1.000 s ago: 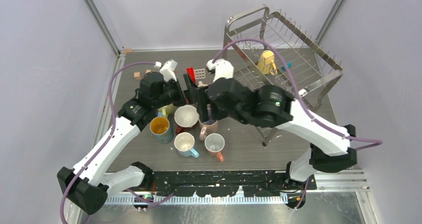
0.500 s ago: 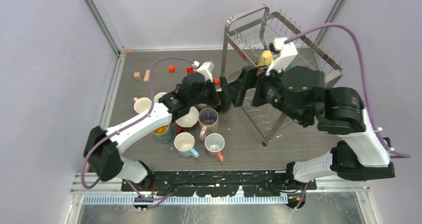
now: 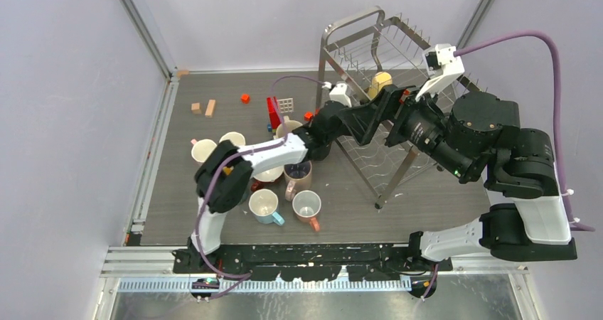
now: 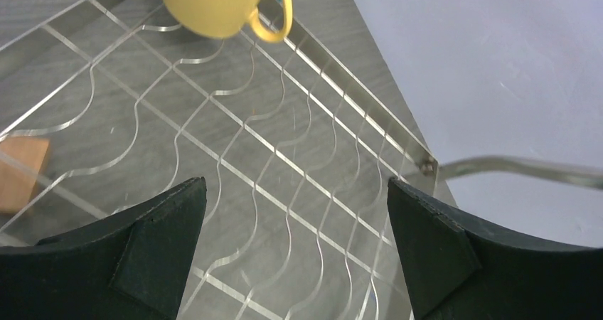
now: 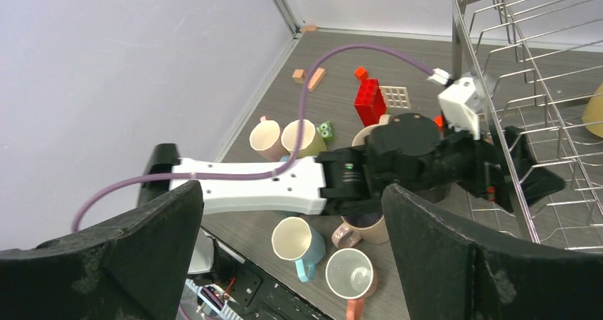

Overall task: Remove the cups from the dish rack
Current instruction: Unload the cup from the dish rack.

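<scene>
**Left gripper and right gripper both spread wide and empty at the dish rack**

The left gripper's jaws stand far apart at the bottom corners of the left wrist view. Only the wavy wires of the rack's shelf show between them. A mustard cup sits among the wires at the top of that frame, left of centre, with its handle pointing right. It is well apart from the fingers. A wooden block shows at the left edge, beneath the wires.

In the top view the rack fills the upper right, with the mustard cup inside it near its left side. Both grippers are close beneath the cup in the frame.

The right gripper has nothing between its jaws and looks down on the left arm at mid-frame. Other cups stand clustered on the table, left of centre, near a red block.
</scene>
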`<state>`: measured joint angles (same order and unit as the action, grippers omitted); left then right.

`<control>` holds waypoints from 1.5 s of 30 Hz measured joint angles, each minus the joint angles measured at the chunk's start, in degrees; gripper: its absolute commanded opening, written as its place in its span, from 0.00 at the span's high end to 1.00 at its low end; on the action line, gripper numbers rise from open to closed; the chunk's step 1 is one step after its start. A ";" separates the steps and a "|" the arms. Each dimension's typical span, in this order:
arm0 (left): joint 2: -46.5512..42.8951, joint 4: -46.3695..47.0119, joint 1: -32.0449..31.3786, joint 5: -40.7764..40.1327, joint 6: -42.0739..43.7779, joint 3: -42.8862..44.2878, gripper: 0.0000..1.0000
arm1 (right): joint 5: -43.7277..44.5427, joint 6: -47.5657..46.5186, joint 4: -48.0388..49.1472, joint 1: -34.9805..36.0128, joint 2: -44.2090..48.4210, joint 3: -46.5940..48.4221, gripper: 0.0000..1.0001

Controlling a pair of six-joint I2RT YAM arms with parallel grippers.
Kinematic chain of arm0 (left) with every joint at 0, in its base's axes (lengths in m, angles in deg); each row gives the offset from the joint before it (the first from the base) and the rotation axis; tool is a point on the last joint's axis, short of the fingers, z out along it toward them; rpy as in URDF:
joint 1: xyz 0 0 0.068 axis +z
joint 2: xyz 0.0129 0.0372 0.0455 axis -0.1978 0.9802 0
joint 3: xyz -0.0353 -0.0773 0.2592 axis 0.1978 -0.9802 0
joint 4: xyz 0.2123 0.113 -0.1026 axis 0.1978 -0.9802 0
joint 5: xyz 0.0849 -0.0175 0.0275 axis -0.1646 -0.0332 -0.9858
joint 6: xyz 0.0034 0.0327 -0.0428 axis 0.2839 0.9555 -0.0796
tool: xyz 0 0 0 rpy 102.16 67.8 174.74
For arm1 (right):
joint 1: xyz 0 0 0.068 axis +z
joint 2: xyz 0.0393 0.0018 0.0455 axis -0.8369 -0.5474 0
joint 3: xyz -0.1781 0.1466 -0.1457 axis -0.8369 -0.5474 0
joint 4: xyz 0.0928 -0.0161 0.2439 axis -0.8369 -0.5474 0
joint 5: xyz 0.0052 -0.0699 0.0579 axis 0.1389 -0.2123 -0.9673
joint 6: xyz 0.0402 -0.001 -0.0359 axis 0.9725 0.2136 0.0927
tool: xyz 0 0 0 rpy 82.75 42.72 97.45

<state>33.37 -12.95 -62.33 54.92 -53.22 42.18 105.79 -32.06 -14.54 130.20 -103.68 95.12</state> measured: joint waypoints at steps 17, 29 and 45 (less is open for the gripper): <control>32.68 1.99 -0.02 -6.73 9.22 40.17 0.00 | 2.14 -1.62 -0.28 0.00 -0.68 -1.99 0.00; 46.53 -3.39 -0.02 -15.39 13.70 60.19 0.00 | 3.85 -2.80 -0.92 0.00 -0.63 -3.87 0.00; 51.65 0.74 0.20 -16.61 15.61 65.33 0.00 | 5.07 -3.19 -0.85 0.00 0.98 -7.10 0.00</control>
<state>85.01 -12.21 -62.13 38.30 -37.62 107.51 110.86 -35.25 -15.39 130.20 -102.70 88.02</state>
